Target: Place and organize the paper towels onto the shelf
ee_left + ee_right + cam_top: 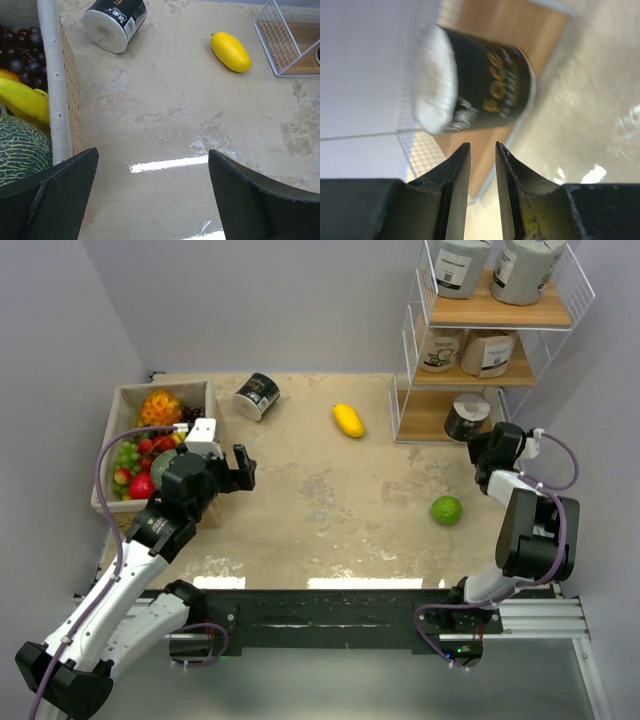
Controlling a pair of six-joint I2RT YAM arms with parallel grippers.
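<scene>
The shelf point(492, 312) stands at the back right, with two grey paper towels point(525, 268) on its top board and two tan ones point(487, 352) on the middle board. One black roll point(467, 418) stands upright on the bottom board; it also shows in the right wrist view point(485, 92), blurred. My right gripper point(478, 452) point(482, 145) is just in front of that roll, empty, its jaws a narrow gap apart. The other black roll point(257, 396) point(114, 22) lies on the table at the back left. My left gripper point(243, 468) point(152, 155) is open and empty, well short of it.
A low box of fruit point(120, 400) stands at the left, its wall point(55, 100) close beside my left fingers. A yellow fruit point(348, 420) point(231, 51) lies mid-table near the shelf's corner point(287, 45). A green fruit point(447, 510) lies near my right arm.
</scene>
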